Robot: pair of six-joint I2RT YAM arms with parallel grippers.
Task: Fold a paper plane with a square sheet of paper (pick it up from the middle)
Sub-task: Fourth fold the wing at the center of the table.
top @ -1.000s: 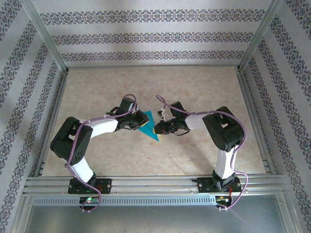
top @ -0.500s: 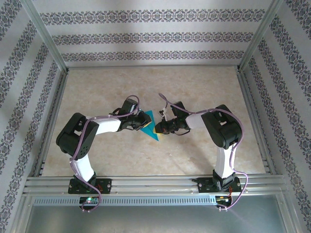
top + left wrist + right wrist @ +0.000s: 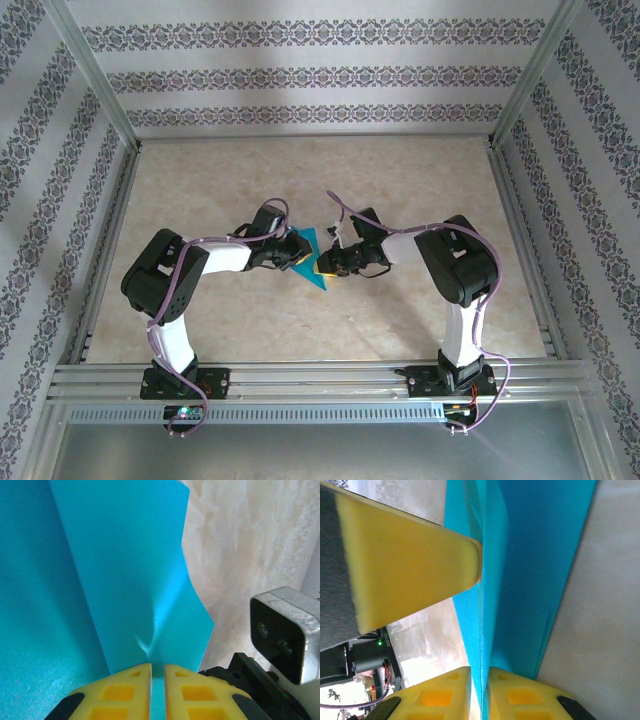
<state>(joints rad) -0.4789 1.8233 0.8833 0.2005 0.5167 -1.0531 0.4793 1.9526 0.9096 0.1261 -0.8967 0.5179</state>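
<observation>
Paper [image 3: 316, 262], thin, matte and teal, is held between the 2 grippers at the middle of the marbled beige table [image 3: 400, 180], folded to a pointed wedge. In the left wrist view a sharp crease and a small dimple are seen in it, and the left gripper [image 3: 158, 672] is pinched on its near edge, yellow pocketed fingers almost touching. The right gripper [image 3: 480, 675] is likewise clamped on a layered fold. The paper's outline is cut off, and contact with the table cannot be judged.
</observation>
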